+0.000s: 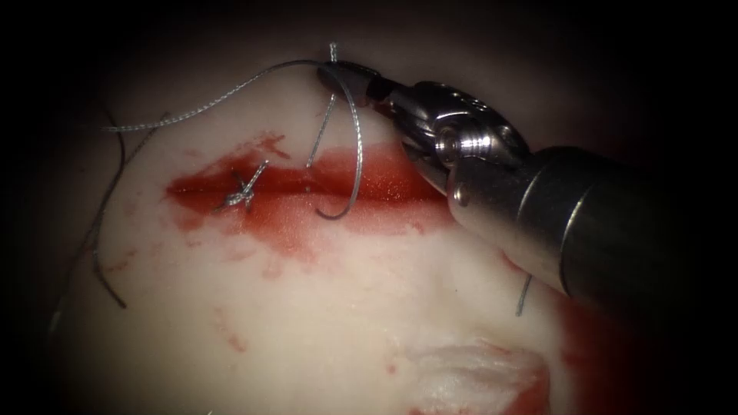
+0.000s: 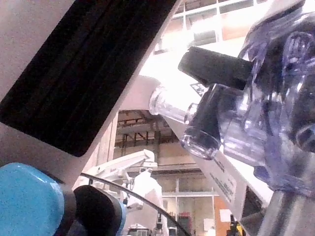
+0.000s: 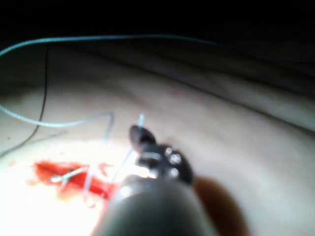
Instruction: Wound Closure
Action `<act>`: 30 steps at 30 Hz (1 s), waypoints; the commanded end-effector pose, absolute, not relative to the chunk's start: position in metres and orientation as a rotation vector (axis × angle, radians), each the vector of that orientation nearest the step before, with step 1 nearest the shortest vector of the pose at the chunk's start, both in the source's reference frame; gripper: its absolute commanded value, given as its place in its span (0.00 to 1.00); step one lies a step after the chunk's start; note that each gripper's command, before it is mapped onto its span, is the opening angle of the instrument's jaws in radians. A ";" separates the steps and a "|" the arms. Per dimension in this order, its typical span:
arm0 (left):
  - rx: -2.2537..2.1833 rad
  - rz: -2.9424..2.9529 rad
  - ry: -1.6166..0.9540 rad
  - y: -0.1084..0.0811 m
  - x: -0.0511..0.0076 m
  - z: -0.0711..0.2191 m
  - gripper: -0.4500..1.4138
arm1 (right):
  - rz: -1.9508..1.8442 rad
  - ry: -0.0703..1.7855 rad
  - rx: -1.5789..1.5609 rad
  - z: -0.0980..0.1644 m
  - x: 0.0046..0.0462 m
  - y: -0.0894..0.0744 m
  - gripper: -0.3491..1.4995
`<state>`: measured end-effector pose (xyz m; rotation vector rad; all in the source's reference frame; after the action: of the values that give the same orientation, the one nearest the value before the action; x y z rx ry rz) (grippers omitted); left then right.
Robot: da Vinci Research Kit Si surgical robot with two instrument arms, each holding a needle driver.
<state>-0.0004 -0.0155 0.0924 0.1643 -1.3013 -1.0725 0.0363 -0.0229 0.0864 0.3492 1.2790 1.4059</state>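
Thread (image 1: 350, 146), held near its tail by right end effector (image 1: 346, 74).

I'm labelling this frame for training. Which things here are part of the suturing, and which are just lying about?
In use: right tool, jaws shut on the thread's end standing up from the tissue; thread.

Lying about: tied knot; dark loose strand; red fluid.

A dark vignette surrounds the tissue (image 1: 323, 323), which is lit brightest near the cut (image 1: 307, 188); red fluid (image 1: 384, 180) glistens there. The right tool (image 3: 147, 142) is blurred.
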 end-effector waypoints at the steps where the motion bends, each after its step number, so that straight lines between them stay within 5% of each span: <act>1: 0.162 -1.068 -1.308 -0.014 -0.0010 0.092 0.00 | 1.399 1.299 0.346 0.086 0.0371 -0.021 0.00; 17: 0.241 -1.038 -1.360 -0.015 -0.0019 0.092 0.00 | 1.246 1.316 0.276 0.084 0.0359 -0.020 0.00; 19: 0.328 -1.073 -1.407 -0.015 -0.0022 0.092 0.00 | 1.116 1.314 0.179 0.083 0.0358 -0.020 0.45; 20: 0.377 -1.094 -1.427 -0.015 -0.0024 0.092 0.00 | 1.085 1.317 0.153 0.083 0.0357 -0.020 0.54; 28: 0.732 -1.077 -1.476 -0.016 -0.0060 0.091 0.00 | 1.105 1.321 0.205 0.079 0.0331 -0.018 0.34; 30: 0.777 -1.053 -1.474 -0.016 -0.0070 0.091 0.00 | 1.065 1.283 0.220 0.078 0.0330 -0.019 0.19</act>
<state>-0.0070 -0.0177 0.0907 0.8016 -1.4680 -1.0470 0.0323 -0.0200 0.0784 0.2283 1.2725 1.0533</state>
